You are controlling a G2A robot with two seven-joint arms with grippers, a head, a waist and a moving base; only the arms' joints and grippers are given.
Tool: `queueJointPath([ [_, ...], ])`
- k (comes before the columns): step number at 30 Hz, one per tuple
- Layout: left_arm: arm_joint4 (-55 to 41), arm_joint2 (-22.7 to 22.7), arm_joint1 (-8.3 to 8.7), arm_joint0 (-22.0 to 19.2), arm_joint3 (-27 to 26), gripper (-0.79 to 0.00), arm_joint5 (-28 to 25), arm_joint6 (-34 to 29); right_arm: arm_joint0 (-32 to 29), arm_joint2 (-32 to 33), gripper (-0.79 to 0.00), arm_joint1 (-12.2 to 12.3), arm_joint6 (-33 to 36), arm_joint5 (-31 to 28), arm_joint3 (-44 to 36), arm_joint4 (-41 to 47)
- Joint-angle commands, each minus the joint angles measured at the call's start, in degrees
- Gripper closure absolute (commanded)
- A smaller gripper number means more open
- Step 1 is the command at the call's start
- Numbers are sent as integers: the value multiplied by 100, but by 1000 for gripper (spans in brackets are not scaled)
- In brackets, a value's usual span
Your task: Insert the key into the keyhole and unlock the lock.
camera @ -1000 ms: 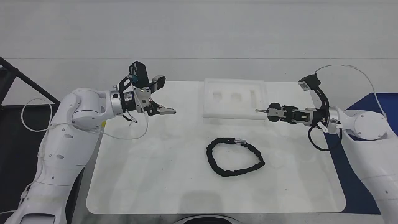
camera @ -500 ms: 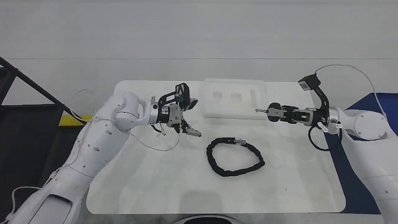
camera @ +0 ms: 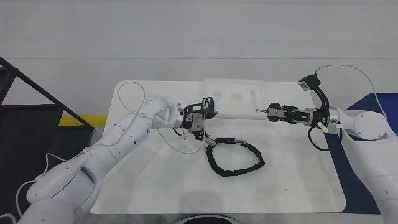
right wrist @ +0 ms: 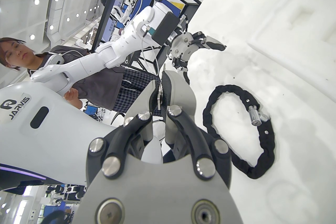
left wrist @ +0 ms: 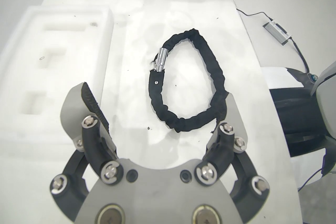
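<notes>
Left fingers (left wrist: 90, 104) moved in beside lock loop (left wrist: 210, 57) edge, spread, seemingly hovering

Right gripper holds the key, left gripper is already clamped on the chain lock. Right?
No. The right gripper holds the key, but the left gripper is open by the chain lock, not clamped on it; the left wrist view shows that.

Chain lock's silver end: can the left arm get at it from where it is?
Probably yes. The left gripper hangs open close to the silver cylinder, with nothing between them.
</notes>
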Motion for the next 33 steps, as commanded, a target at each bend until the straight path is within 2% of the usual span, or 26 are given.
queueJointPath([
  [1, 320, 260, -112, -84, 215, -785, 0, 387, 0, 0, 0, 0, 0, 0, 0, 0],
  [7, 869, 818, -456, -322, 839, -785, 0, 1241, 0, 0, 0, 0, 0, 0, 0, 0],
  [26, 869, 818, -456, -322, 839, -785, 0, 1241, 0, 0, 0, 0, 0, 0, 0, 0],
  [28, 1081, 842, -471, -270, 573, -785, 141, 1226, 0, 0, 0, 0, 0, 0, 0, 0],
  [33, 1637, 898, -556, -195, 375, -785, 344, 1769, 0, 0, 0, 0, 0, 0, 0, 0],
])
